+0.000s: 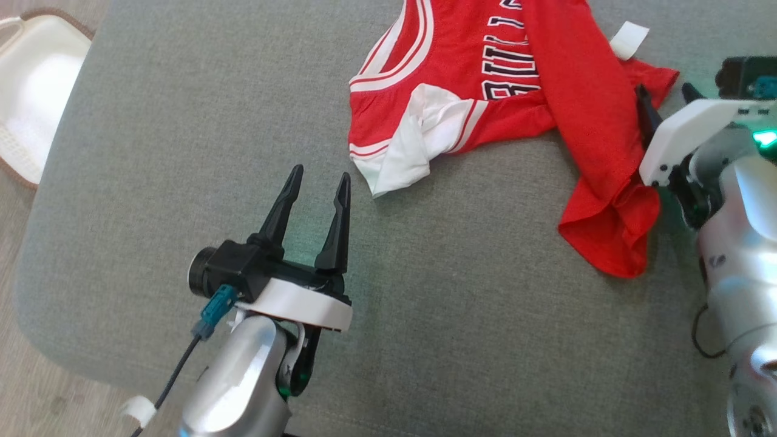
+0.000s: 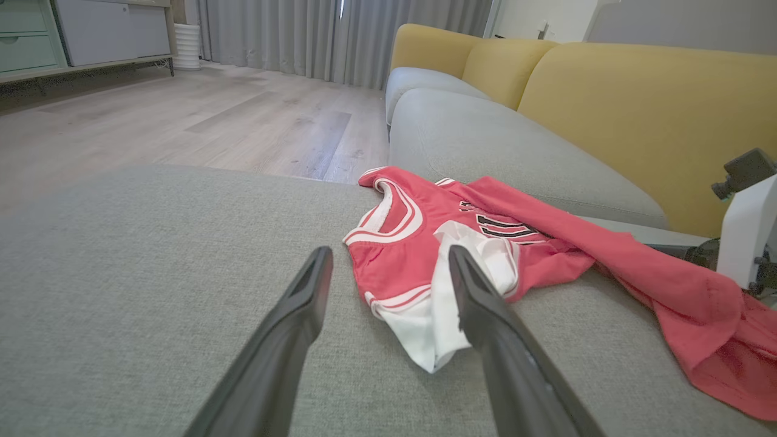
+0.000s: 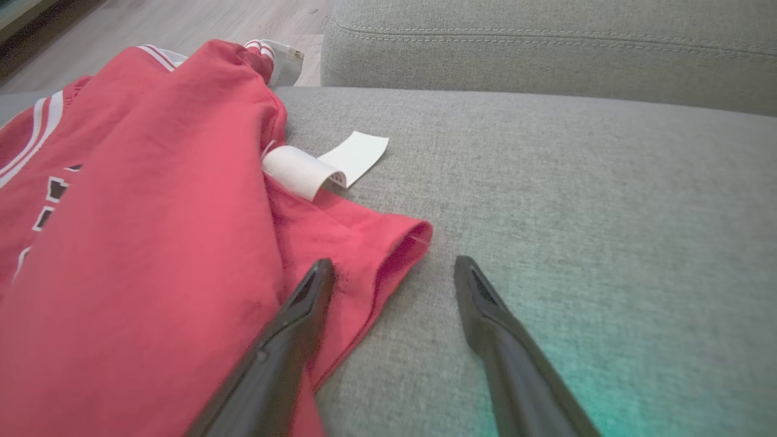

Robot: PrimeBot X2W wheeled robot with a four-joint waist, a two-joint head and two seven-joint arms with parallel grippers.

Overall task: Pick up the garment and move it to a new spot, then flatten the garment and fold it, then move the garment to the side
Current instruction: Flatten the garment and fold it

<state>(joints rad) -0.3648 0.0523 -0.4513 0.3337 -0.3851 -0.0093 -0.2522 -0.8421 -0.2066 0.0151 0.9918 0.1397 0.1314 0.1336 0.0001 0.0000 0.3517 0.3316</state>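
Note:
The garment (image 1: 485, 79) is a red jersey with white trim and black lettering, lying crumpled on the grey cushion (image 1: 182, 152) at the upper middle. My left gripper (image 1: 320, 179) is open just short of the jersey's white lower corner (image 2: 425, 328), not touching it. My right gripper (image 1: 661, 94) is open at the jersey's right edge, its left finger over the red hem (image 3: 376, 255). A white tag (image 3: 328, 164) sticks out of the cloth ahead of it.
A white basket (image 1: 36, 91) stands on the wood floor at the far left, off the cushion. In the left wrist view a sofa with yellow back cushions (image 2: 637, 103) runs along the far side, with wood floor (image 2: 182, 115) beyond.

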